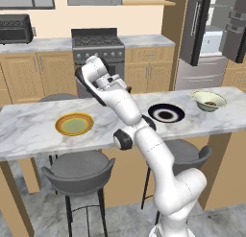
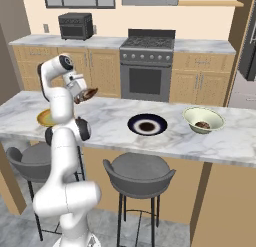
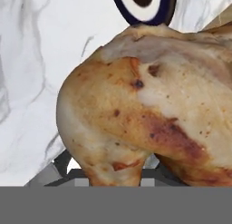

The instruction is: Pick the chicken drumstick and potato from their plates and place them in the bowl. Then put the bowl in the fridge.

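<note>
The pincer is clamped on the chicken drumstick, holding it up above the marble counter, roughly between the yellow plate and the dark navy plate. From the hand's own camera the meat bulks right up against the lens, golden and mottled, with the navy plate's rim showing beyond it, so the grip looks to sit near one end of a lumpy, uneven piece. That is my first worry: a rounded, greasy-looking shape held off-centre could swivel or slide out between the fingers while the arm swings, and land on the counter or on the navy plate. The bowl stands well off toward the fridge end of the counter, with a dark lump in it that I take for the potato, though it is small from here. The carry passes over the navy plate, so a low path could clip its rim. A release from too high might bounce the drumstick off the potato and out of the bowl, or nudge the bowl toward the counter edge. The fridge door stands open already.
</note>
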### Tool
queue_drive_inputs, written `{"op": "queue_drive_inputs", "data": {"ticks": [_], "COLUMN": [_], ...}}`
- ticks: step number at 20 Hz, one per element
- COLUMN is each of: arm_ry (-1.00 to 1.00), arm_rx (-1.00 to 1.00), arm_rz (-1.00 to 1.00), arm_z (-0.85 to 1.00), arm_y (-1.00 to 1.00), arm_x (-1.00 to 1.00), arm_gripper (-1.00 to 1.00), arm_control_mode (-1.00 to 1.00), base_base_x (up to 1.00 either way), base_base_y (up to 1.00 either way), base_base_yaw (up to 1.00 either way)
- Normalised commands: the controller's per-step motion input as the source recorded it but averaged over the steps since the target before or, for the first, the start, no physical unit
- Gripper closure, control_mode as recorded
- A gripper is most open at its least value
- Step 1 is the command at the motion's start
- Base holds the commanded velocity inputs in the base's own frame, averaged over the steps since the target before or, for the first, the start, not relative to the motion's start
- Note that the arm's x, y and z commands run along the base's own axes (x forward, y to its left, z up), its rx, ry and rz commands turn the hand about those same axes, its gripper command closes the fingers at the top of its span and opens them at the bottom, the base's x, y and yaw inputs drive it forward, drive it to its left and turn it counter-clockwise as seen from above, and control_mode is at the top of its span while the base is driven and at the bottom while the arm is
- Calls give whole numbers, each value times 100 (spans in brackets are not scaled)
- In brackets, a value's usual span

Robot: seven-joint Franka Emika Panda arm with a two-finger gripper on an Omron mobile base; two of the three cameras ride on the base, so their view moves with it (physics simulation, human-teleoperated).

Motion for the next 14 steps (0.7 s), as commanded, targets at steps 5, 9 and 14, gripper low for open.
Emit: {"op": "queue_drive_inputs", "data": {"ticks": [5, 9, 14], "arm_ry": [-73, -77, -77], "arm_rx": [10, 5, 0], "arm_rz": [7, 8, 9], "arm_z": [-12, -9, -8], "arm_y": [-65, -63, -64], "arm_x": [-33, -35, -36], "arm_gripper": [100, 100, 100], "arm_control_mode": [-100, -100, -100], "base_base_x": [0, 0, 0], "base_base_y": [0, 0, 0], "base_base_yaw": [0, 0, 0]}}
